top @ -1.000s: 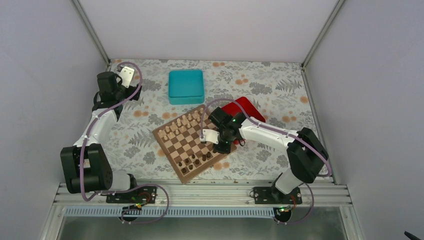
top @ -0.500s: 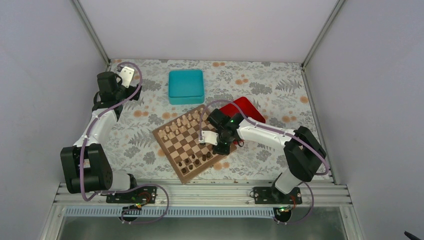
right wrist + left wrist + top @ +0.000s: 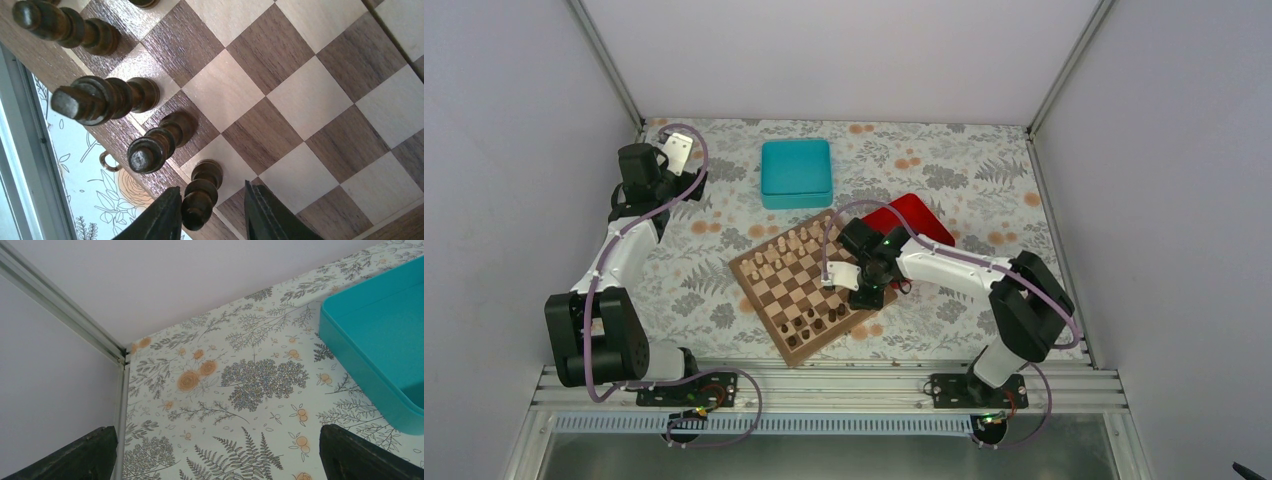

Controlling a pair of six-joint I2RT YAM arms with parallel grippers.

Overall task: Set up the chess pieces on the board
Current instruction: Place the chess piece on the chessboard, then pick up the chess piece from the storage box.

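Observation:
The board (image 3: 796, 288) lies tilted at the table's middle. Pale pieces stand along its far edge, and several dark chess pieces (image 3: 814, 322) stand along its near edge. My right gripper (image 3: 864, 298) hangs low over the board's near right corner. In the right wrist view its jaws (image 3: 212, 215) stand apart around an upright dark piece (image 3: 202, 192) on a light square by the border. The piece is against the left finger (image 3: 165, 217), with a gap to the right finger. Three more dark pieces (image 3: 155, 145) stand beside it. My left gripper (image 3: 679, 150) is wide open and empty at the far left.
A teal box (image 3: 796, 172) sits behind the board and shows at the right of the left wrist view (image 3: 380, 340). A red tray (image 3: 914, 222) lies behind my right arm. The enclosure's walls and metal posts bound the floral table cover.
My right gripper has opened slightly over the board's near right corner. The left arm has not moved.

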